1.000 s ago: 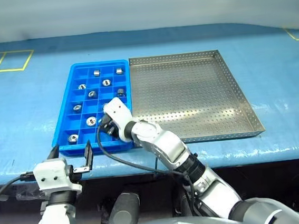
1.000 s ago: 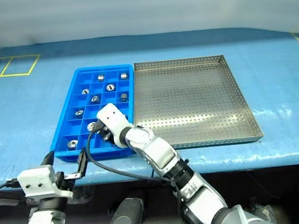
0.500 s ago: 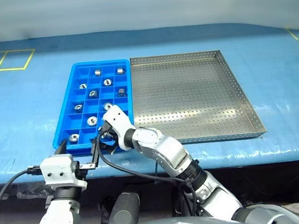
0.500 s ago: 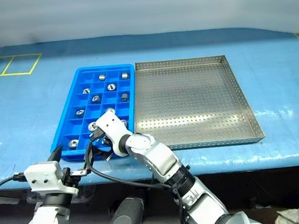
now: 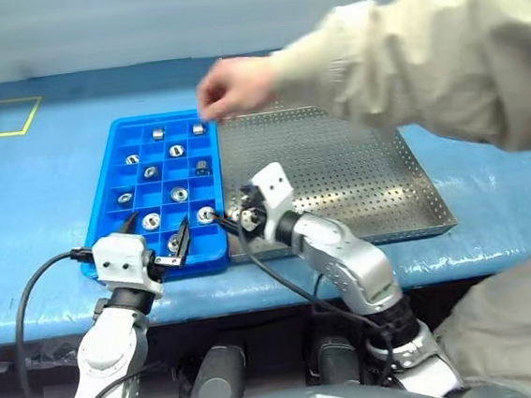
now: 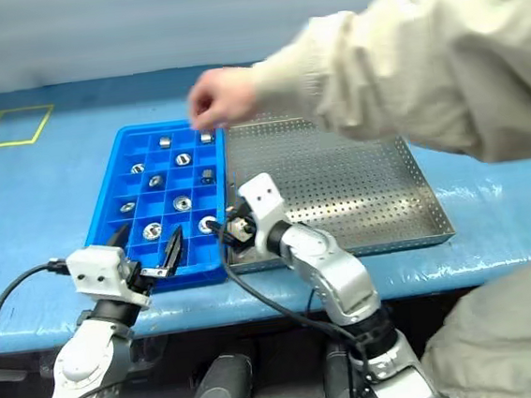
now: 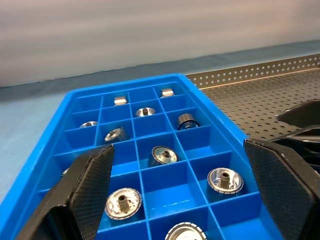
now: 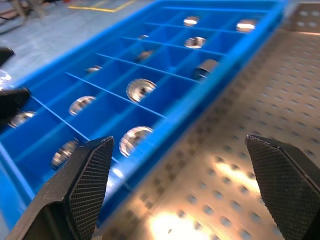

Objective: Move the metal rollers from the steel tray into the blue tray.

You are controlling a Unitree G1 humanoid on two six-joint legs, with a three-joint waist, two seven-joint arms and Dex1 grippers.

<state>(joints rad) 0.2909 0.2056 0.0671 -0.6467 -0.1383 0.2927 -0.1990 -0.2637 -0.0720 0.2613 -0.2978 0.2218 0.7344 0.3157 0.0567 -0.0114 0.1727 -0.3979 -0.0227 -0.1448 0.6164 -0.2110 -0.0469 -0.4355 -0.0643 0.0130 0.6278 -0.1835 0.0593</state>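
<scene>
blue table (image 5: pixel 29 184): blue tray (image 5: pixel 106 200) runs lengthwise away, beside steel tray (image 5: pixel 376 179).

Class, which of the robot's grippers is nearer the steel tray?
Right. The right gripper hangs over the steel tray's near left corner; the left gripper is over the blue tray's near edge.

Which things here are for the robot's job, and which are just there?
For the job:
- metal rollers, sitting in the compartments
- blue tray
- steel tray, no rollers visible on it
- left pincer, open
- right pincer, open

Just there:
- person's hand reaching over the trays
- blue table cover
- yellow floor-style markings
</scene>
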